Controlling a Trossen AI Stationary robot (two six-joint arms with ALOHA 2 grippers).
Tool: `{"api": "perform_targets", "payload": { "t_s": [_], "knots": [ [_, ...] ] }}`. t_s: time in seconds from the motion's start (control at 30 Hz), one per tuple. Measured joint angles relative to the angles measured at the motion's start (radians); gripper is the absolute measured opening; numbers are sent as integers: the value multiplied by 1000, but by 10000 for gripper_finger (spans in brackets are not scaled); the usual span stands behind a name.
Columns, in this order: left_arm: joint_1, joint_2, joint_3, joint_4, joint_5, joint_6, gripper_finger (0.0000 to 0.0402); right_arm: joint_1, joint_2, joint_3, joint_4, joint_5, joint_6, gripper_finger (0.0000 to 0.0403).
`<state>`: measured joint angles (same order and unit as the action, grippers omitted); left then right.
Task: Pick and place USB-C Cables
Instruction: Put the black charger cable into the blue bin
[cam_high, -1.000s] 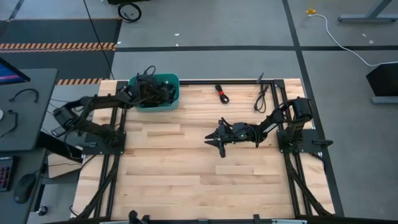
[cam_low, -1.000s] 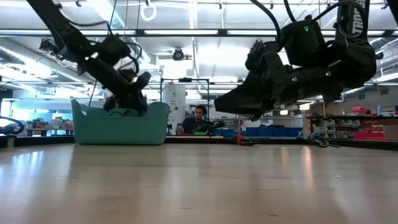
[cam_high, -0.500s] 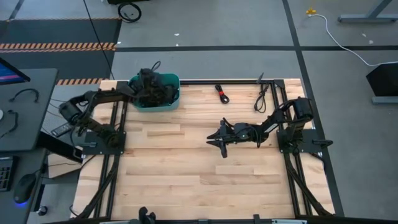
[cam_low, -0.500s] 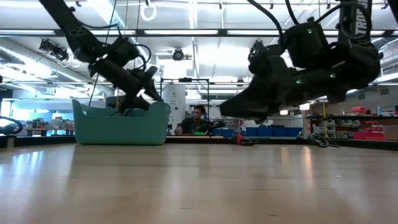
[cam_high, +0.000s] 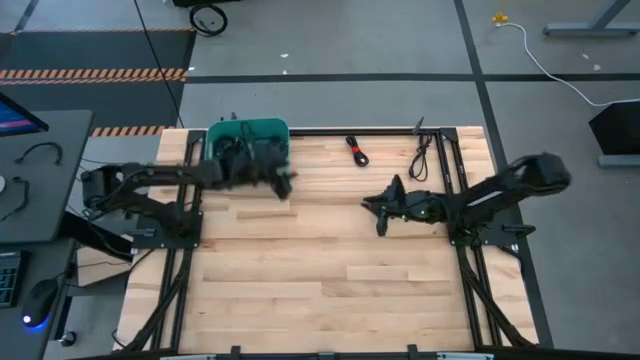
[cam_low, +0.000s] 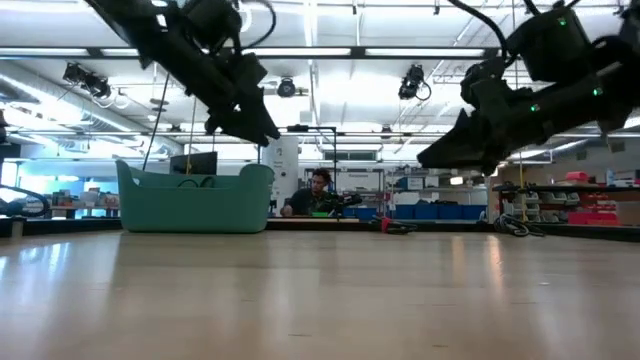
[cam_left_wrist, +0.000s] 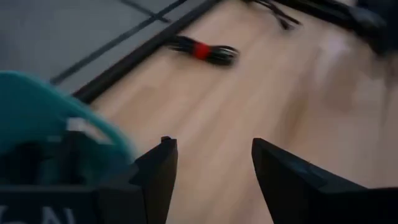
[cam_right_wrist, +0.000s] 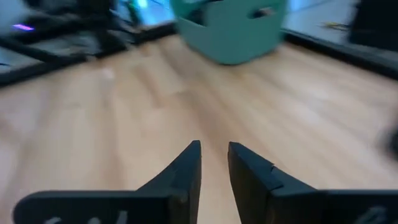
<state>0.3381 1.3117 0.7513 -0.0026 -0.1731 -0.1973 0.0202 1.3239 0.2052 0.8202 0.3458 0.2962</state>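
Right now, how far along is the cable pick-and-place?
Done: the teal bin already holds some black cables. In hand: nothing; the left gripper is open and empty just off the bin, the right gripper is empty above bare table. Left: the red-tied cable and the loose cable at the far edge.

You're working on a light butcher-block table (cam_high: 300, 270) framed by black rails. Around it, grey concrete floor (cam_high: 330, 40) crossed by dark seams; an orange-and-black hazard strip (cam_high: 90, 73) runs along a dark mat on the left. A grey desk (cam_high: 35, 175) stands at the left edge, a white cord (cam_high: 545, 60) trails top right. Looking level across, you see long ceiling light strips (cam_low: 330, 52), blue storage bins (cam_low: 430, 211), red shelving (cam_low: 590, 210), and a person (cam_low: 318, 190) seated at a far bench.
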Motion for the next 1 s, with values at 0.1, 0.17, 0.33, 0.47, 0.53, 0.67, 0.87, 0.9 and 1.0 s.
{"api": "perform_targets", "payload": {
  "t_s": [0.1, 0.17, 0.33, 0.47, 0.53, 0.67, 0.87, 0.9, 1.0],
  "knots": [
    [-169, 11, -55, 101, -134, -5, 203, -35, -134, 58, -299, 90, 22, 73],
    [-267, 13, -102, 177, -206, -32, 199, -86, -204, 137, -587, 146, 82, 64],
    [-446, 20, -203, 428, -342, -102, 195, -287, -246, 336, -1184, 177, 179, 50],
    [-515, 30, -256, 574, -414, -115, 195, -480, -216, 416, -1355, 141, 147, 63],
    [-531, 29, -268, 605, -431, -135, 196, -575, -197, 427, -1369, 109, 118, 83],
    [-548, 30, -276, 606, -460, -164, 194, -726, -150, 430, -1344, 88, 108, 137],
    [-561, 30, -276, 607, -460, -185, 192, -878, -17, 430, -1271, 96, 144, 211],
    [-561, 30, -276, 608, -460, -185, 192, -879, 8, 434, -1260, 113, 153, 219],
    [-568, 30, -275, 610, -460, -193, 190, -880, 85, 449, -1218, 97, 178, 230]
  ]
}}
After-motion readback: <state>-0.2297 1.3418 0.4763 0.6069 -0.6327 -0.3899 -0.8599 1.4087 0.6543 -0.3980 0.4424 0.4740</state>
